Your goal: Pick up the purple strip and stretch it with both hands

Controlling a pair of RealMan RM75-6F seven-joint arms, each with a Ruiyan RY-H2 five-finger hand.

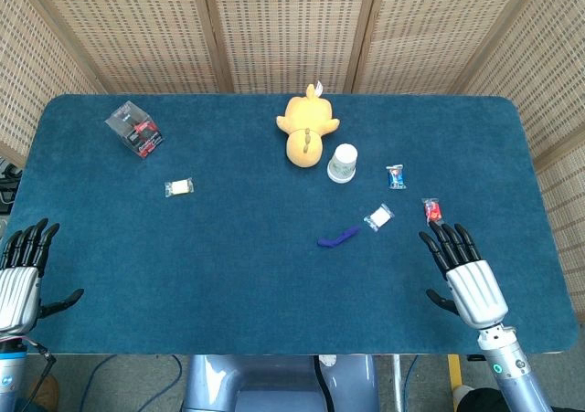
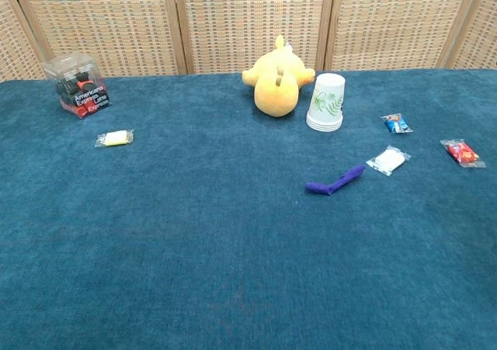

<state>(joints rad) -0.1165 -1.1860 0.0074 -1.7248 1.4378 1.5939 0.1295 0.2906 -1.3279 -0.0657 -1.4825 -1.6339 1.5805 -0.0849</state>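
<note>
The purple strip [image 1: 338, 237] [image 2: 335, 181] lies flat on the blue table, right of centre, slightly bent. In the head view my right hand [image 1: 462, 270] hovers at the table's right front, fingers spread and empty, some way right of the strip. Over at the left front edge is my left hand [image 1: 26, 273], also spread with nothing in it, far from the strip. Neither hand shows in the chest view.
A white packet [image 1: 378, 216] [image 2: 387, 160] lies just right of the strip. A red packet [image 1: 431, 211], a blue packet [image 1: 395, 176], a paper cup [image 1: 343, 163] and a yellow plush toy [image 1: 307, 127] stand further back. A clear box [image 1: 134, 129] and a pale packet [image 1: 179, 187] lie at left.
</note>
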